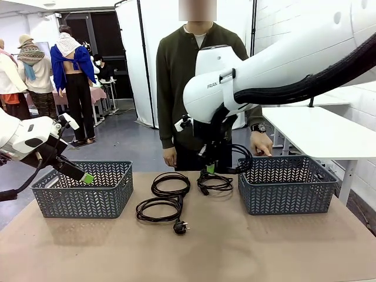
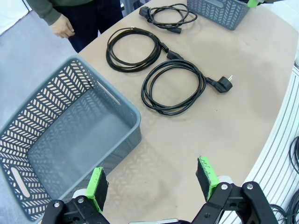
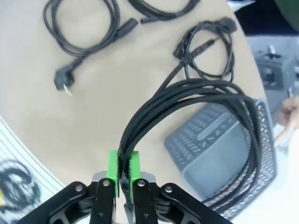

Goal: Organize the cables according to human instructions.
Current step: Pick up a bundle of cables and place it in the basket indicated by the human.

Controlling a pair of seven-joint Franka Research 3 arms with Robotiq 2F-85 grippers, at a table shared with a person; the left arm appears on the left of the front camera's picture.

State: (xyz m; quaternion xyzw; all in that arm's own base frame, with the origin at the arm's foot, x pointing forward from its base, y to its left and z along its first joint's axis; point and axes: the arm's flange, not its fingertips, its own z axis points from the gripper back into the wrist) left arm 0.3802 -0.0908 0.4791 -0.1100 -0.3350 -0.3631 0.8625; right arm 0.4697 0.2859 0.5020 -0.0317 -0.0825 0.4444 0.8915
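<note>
My right gripper [image 3: 122,162] is shut on a black braided cable bundle [image 3: 187,95], whose loops hang over the rim of the right grey basket [image 3: 212,154]. From the front, that gripper [image 1: 210,168] hovers just left of this basket [image 1: 288,185], with the held cable [image 1: 239,157] draping toward it. Three more cables lie on the table: a coil [image 1: 170,184], a coil with a plug [image 1: 158,208], and a small coil [image 1: 215,183]. My left gripper [image 2: 152,183] is open above the corner of the left basket [image 2: 70,140]. The human [image 1: 200,76] points a hand [image 1: 261,144] at the right basket.
The left basket [image 1: 82,188] stands at the table's left with my left gripper [image 1: 87,178] at its rim. The person's other hand [image 1: 170,157] hangs near the table's far edge. A white table [image 1: 317,132] stands beyond the right basket.
</note>
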